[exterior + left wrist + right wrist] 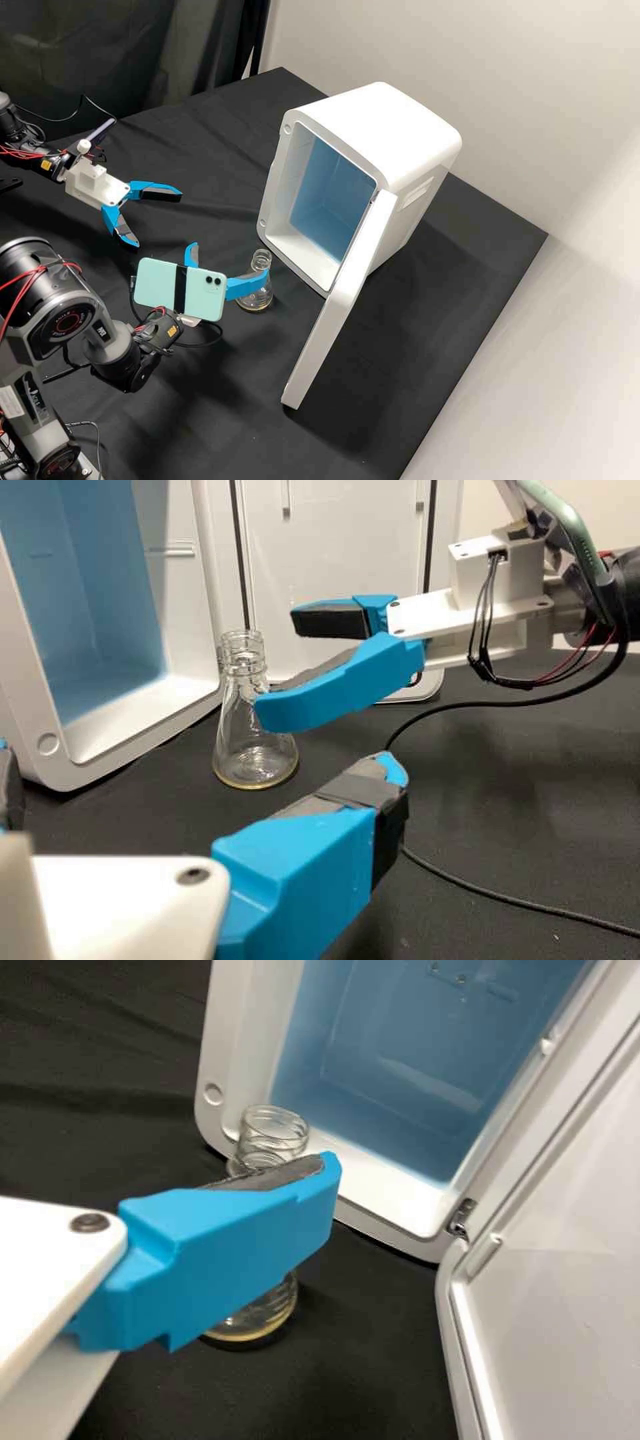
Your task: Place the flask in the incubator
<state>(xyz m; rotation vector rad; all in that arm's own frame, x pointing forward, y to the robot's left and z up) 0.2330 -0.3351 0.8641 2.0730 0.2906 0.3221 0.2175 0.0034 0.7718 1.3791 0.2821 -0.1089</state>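
Barely begun, judging by the flask standing upright on the desk, just outside the incubator and close to the lower lip of its opening. Not yet gripped, not yet lifted, and no sign of anything in the blue chamber. Helped along by a door already swung wide.

At the flask: the right end effector, released and spread, with one blue finger just beside the glass neck and the other apart from it. Farther back over the desk, well apart from the flask: the left end effector, likewise released and holding nothing.

Left to do, probably: closing on the neck, raising the flask over the white lip, setting it down inside.

As for room: a short path straight into the opening, bounded by the open door on one side and the rim below. Freer on the arms' side, apart from a thin cable lying on the desk.
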